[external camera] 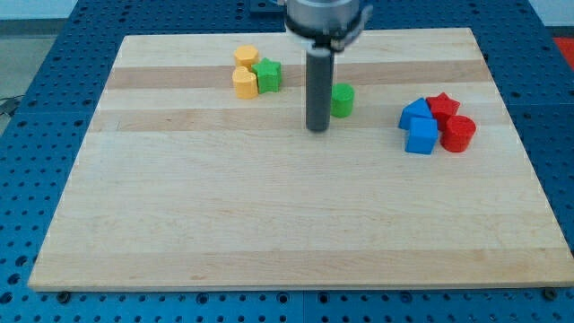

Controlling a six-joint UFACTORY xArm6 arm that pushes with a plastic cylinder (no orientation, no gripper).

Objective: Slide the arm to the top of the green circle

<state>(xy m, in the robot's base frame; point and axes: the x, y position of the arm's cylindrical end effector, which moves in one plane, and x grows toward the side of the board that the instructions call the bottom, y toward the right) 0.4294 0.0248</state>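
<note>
The green circle [342, 100] is a short green cylinder on the wooden board, right of centre near the view's top. My tip [317, 129] is the lower end of the dark rod that comes down from the view's top. It rests on the board just left of the green circle and slightly below it, very close to it or touching its left side. The rod hides the circle's left edge.
A green star [267, 74] sits with two yellow blocks [244, 82] at the upper left. At the right is a cluster of two blue blocks [420, 135], a red star [441, 107] and a red cylinder [458, 133]. The wooden board [269, 224] lies on a blue pegboard.
</note>
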